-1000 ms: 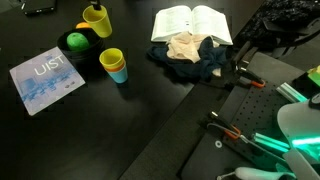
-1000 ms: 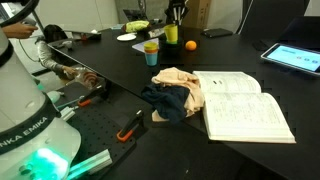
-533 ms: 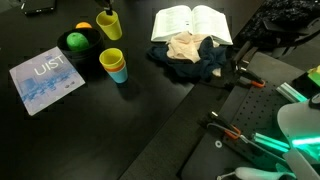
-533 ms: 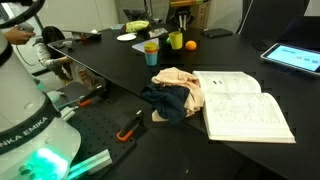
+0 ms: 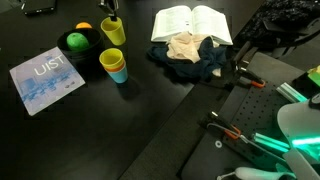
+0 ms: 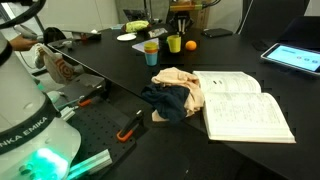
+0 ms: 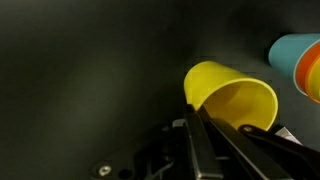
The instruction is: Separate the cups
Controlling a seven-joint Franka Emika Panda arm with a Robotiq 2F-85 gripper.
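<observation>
Beside the black bowl (image 5: 91, 48), the end effector (image 7: 196, 112) pinches a yellow cup (image 5: 114, 32); stacked cups (image 5: 115, 66) stand near.

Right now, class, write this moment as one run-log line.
hand: shut on yellow cup rim | stack: yellow in blue, on table | status: held cup apart from stack

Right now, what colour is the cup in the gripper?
Yellow cup, clearest in the wrist view.
</observation>
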